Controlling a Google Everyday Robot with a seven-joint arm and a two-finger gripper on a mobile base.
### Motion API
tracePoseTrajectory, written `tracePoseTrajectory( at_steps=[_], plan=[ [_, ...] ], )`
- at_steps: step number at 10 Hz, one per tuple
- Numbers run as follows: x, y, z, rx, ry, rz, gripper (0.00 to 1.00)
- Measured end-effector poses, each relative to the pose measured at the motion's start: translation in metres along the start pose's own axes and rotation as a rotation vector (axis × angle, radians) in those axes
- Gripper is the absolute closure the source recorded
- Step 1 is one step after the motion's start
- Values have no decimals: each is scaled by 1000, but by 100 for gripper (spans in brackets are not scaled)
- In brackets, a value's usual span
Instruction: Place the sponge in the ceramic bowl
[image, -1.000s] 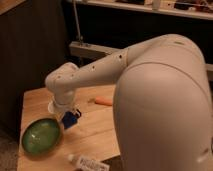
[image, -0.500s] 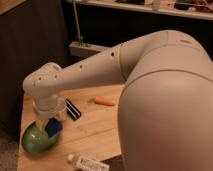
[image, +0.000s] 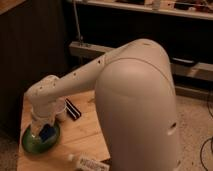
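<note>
One second has carried the gripper (image: 45, 125) from just beside the bowl's right edge to a spot over its middle. It now hangs well above the rim of the bowl (image: 29, 145), at the left end of the counter (image: 87, 137). The sponge (image: 48, 132) came along with it. Its dark blue shape now shows right under the gripper, against the green of the bowl, and no longer over bare wood. I cannot tell whether the gripper is clamped on the sponge or has let it go, nor whether the sponge rests on the bowl's floor or hangs above it.

For the task, this means the carrying looks as good as done, since the sponge is over or in the right dish. What remains unsettled is the release.

A striped block (image: 73, 109) lies on the counter near the bowl, to its upper right, and a white tube (image: 90, 162) lies at the front edge, both apart from the gripper.
</note>
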Motion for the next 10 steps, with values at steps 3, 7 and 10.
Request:
tracePoseTrajectory(
  at_steps=[3,7,10],
  plan=[
    [16,-7,5,25,20,-9,51],
    [19,-9,2,44,25,-10,23],
    [19,-9,2,44,25,-11,23]
  ],
)
